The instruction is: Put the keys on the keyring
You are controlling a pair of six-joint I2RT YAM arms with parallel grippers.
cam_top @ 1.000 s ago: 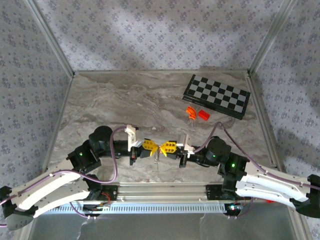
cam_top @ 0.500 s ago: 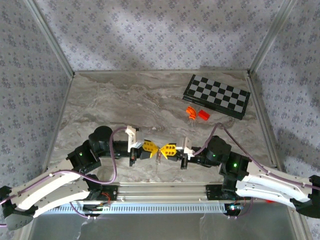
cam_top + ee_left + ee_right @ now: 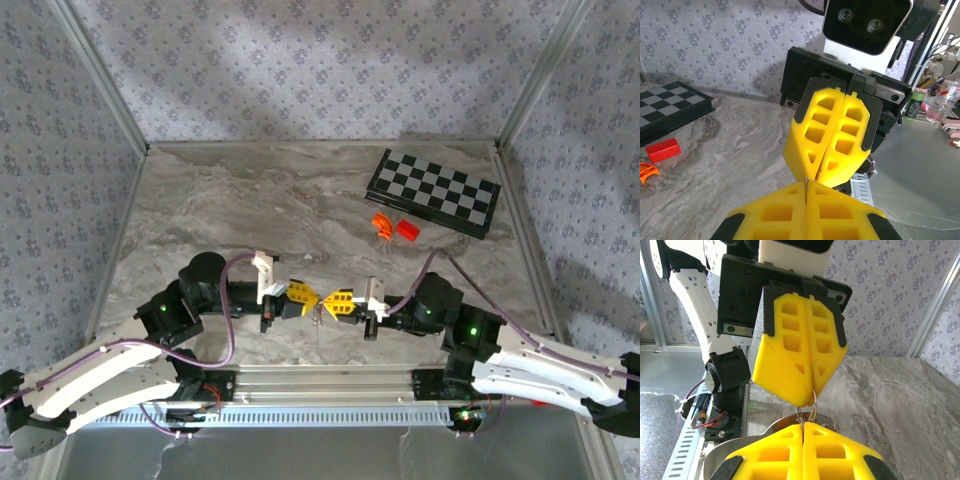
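My two grippers meet tip to tip high over the near middle of the table. The left gripper (image 3: 311,298) (image 3: 806,184) is shut on a thin wire keyring (image 3: 814,407), whose loop runs up between its yellow fingers. The right gripper (image 3: 328,300) (image 3: 803,424) is shut too, pinching a silvery key (image 3: 771,432) at the ring. The key's flat blade shows under its fingers and hangs below the junction (image 3: 316,318). In the left wrist view only a sliver of metal (image 3: 805,180) shows between the two sets of tips.
A folded chessboard (image 3: 432,192) lies at the back right. Two orange-red blocks (image 3: 381,225) (image 3: 406,229) sit just in front of it, well away from the grippers. The metal rail (image 3: 320,385) with the arm bases runs along the near edge.
The right wrist has shifted slightly toward the near edge and turned a little. Both grippers stay shut and tip to tip, with the key still hanging below.
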